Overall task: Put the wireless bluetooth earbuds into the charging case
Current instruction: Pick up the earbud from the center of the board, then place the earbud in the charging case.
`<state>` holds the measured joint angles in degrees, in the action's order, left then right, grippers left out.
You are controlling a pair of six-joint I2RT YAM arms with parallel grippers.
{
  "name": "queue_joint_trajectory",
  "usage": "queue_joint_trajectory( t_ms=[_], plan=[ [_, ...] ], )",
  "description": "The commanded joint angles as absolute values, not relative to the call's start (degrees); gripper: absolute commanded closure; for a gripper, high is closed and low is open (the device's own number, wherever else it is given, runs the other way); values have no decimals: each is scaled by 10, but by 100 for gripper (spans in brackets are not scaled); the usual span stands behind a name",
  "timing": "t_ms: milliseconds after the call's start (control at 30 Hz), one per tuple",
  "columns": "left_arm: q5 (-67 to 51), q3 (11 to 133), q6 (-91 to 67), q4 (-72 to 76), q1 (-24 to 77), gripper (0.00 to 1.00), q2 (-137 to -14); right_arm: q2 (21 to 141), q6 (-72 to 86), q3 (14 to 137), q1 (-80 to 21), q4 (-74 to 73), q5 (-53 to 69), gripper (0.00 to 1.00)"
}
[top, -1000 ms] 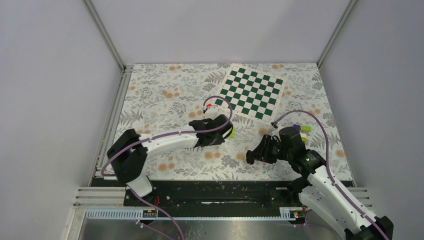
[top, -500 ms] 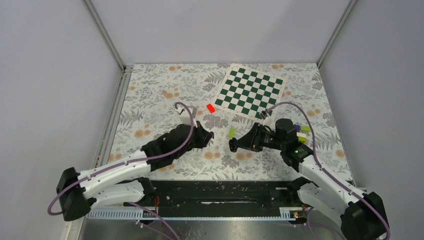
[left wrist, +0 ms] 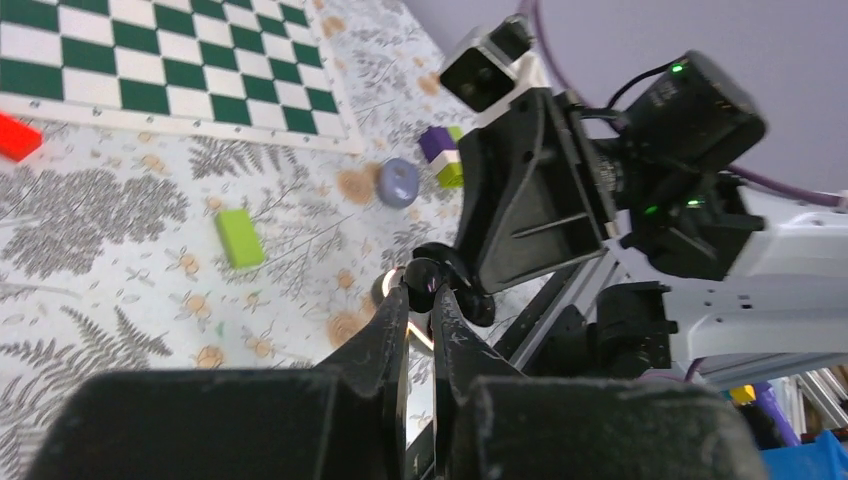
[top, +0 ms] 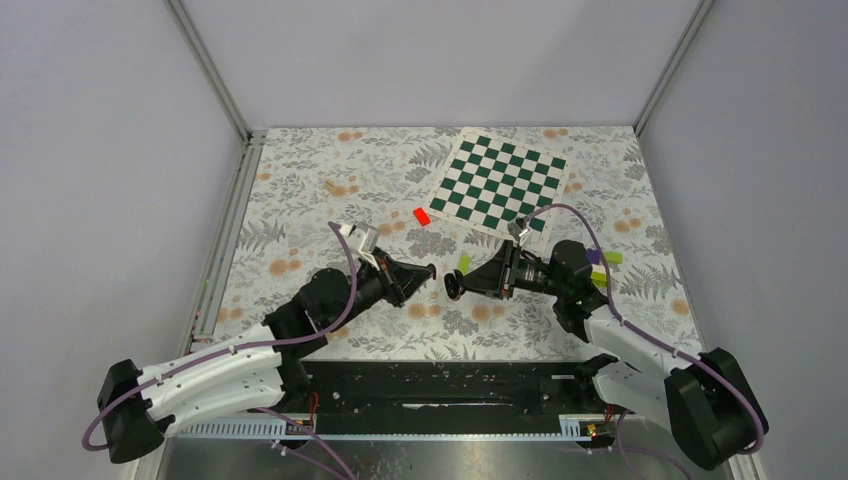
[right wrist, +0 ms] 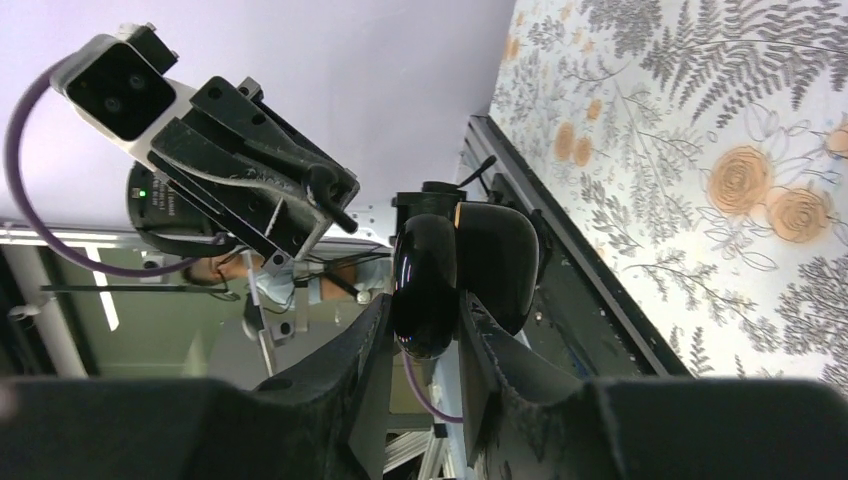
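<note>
Left gripper [left wrist: 422,296]: clamped on a tiny glossy black earbud [left wrist: 422,276], up off the floral table [top: 300,215].
Right gripper [right wrist: 425,312]: pinching the glossy black pebble-shaped charging case [right wrist: 428,268], just beside that earbud.
Beyond: lime-green block [top: 463,264], red block [top: 422,216], green-and-white chessboard [top: 503,184].

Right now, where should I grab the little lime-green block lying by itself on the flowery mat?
Probably pinch the little lime-green block across its two long sides, coming straight down from above. It lies flat on the flowery mat, longer than wide, with bare mat all round.
</note>
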<state>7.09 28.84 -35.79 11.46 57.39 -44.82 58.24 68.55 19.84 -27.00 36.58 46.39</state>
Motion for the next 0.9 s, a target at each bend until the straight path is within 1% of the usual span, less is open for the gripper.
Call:
queue_joint_trajectory(
  t_ms=[0,133,233,367,867],
  plan=[
    [25,276,-338,227,577,100,-440,614,778,189,-267,551,503,100],
    [5,257,-337,282,580,100,-453,654,840,183,-267,658,508,100],
    [6,254,-336,296,583,100,-460,683,884,180,-267,738,513,100],
    [24,248,-325,307,587,100,-462,710,914,174,-267,792,514,100],
    [61,229,-288,368,594,100,-463,708,926,178,-267,807,527,100]
  ],
)
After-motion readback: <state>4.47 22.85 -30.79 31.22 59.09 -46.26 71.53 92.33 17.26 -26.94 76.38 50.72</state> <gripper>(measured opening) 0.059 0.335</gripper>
